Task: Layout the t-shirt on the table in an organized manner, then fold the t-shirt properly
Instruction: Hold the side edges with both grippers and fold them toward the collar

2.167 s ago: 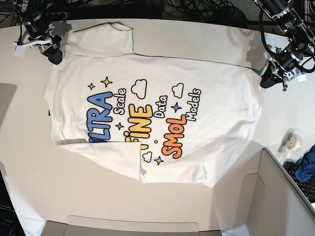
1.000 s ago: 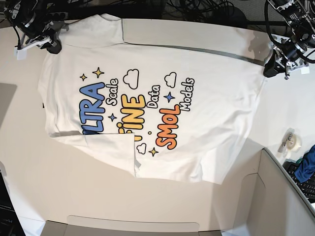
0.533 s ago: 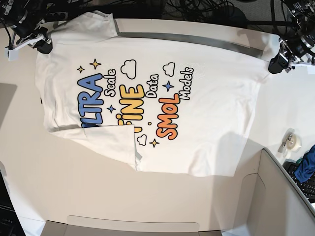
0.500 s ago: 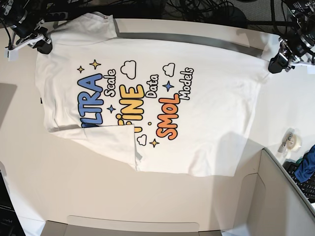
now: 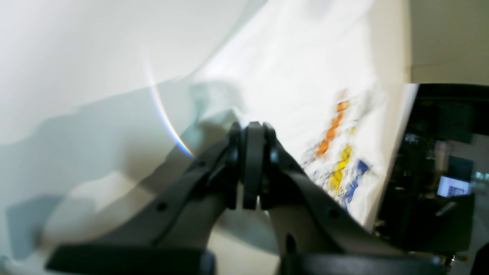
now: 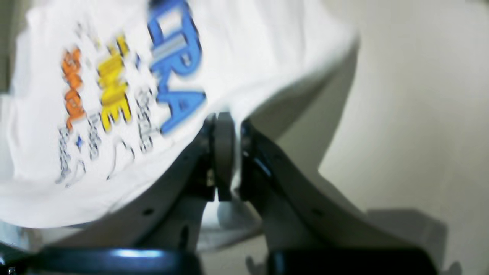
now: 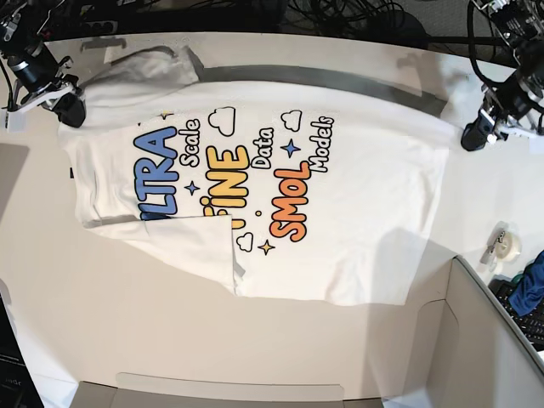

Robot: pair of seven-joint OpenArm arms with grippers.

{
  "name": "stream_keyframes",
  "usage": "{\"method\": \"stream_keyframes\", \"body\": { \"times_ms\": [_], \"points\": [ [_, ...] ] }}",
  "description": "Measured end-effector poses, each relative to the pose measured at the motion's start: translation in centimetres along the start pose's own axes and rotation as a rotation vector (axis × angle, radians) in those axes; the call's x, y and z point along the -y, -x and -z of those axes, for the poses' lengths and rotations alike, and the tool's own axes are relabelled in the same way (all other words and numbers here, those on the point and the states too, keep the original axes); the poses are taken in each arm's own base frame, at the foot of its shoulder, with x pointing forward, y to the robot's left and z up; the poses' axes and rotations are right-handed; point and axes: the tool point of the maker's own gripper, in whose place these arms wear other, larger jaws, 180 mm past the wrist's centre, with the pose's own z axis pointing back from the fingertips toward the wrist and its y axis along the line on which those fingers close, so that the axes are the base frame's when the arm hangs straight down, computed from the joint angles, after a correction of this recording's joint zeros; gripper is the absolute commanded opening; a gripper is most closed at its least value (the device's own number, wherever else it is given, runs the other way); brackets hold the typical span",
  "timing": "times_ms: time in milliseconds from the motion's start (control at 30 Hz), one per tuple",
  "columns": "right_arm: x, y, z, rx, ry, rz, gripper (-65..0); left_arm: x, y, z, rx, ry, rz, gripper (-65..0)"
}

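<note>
off-white table [image 7: 102,323] fills the base view, with dark cables along its far edge. at the far left, the right claw [image 7: 70,109] is closed tight on one corner of the t-shirt [image 7: 357,212]; in the right wrist view its fingers [image 6: 223,152] are pressed together with white cloth pinched at the tips and the blue letters just beside them. the t-shirt lies across the middle of the table, printed side up, showing blue, yellow and orange lettering with small stars and clouds. its far edge is lifted between the two claws and throws a grey shadow band on the table behind it. a sleeve is bunched at the far left, and a flap of cloth is folded over near the lower left of the print. at the far right, the left claw [image 7: 470,140] is also closed, gripping the other corner; the left wrist view shows its fingers [image 5: 254,160] shut, with cloth at the tips. near the right edge sit a tape roll [image 7: 507,244], a grey box wall [image 7: 493,340] and a blue cloth [image 7: 529,289].
</note>
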Motion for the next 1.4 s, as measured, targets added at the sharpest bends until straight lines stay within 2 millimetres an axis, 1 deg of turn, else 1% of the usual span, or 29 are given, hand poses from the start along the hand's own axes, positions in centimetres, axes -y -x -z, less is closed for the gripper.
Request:
{"method": "stream_keyframes", "body": {
  "times_ms": [67, 167, 233, 300, 367, 433, 500, 567, 700, 867, 1033, 1233, 1333, 1400],
  "points": [
    [-0.2, -0.9, 0.4, 0.023, 0.000, -0.006, -65.0, 1.4, -0.4, 0.8, -0.002, 0.041, 0.016, -64.9],
    [-0.2, -2.3, 1.2, 0.061, 0.033, -0.015, -65.0, 2.0, -0.5, 1.6, -0.014, 0.050, 0.026, -64.9],
    [-0.4, -2.8, 1.7, 0.076, 0.046, -0.018, -65.0, 2.5, -0.8, 2.6, -0.024, 0.061, 0.030, -64.9],
    [-0.8, -3.1, 2.7, 0.063, 0.064, -0.053, -65.0, 3.0, -1.4, 3.8, -0.031, 0.063, 0.030, -64.9],
    [-1.5, -3.7, 3.5, 0.065, 0.059, -0.078, -65.0, 2.9, -1.9, 4.6, -0.030, 0.065, 0.009, -64.9],
    [-2.1, -4.4, 4.1, 0.071, 0.063, -0.105, -65.0, 1.5, -1.8, 5.0, -0.040, 0.024, -0.014, -64.9],
    [-2.4, -4.6, 4.7, 0.063, 0.069, -0.127, -65.0, 0.7, -1.7, 5.3, -0.049, -0.003, -0.034, -64.9],
    [-2.7, -4.9, 5.5, 0.059, 0.058, -0.119, -65.0, 1.0, -2.1, 5.7, -0.043, 0.014, -0.040, -64.9],
    [-2.1, -5.6, 7.0, 0.057, 0.053, -0.075, -65.0, 2.0, -3.4, 6.3, -0.025, 0.052, -0.051, -64.8],
    [-2.1, -6.5, 8.2, 0.058, 0.034, -0.043, -65.0, 2.0, -3.8, 6.8, -0.026, 0.055, -0.070, -64.8],
    [-2.7, -7.8, 8.8, 0.083, 0.013, -0.034, -65.0, 3.0, -5.2, 7.2, -0.003, 0.056, -0.044, -64.8],
    [-3.5, -9.4, 9.1, 0.116, -0.008, -0.034, -65.0, 3.7, -6.0, 7.4, 0.008, 0.060, -0.030, -64.8],
    [-3.2, -9.5, 10.3, 0.101, -0.023, 0.006, -65.0, 4.5, -6.8, 7.5, 0.022, 0.080, -0.024, -64.7],
    [-2.8, -9.2, 11.2, 0.097, -0.026, 0.039, -65.0, 4.6, -7.1, 7.9, 0.023, 0.087, -0.037, -64.7]
  ]
}}
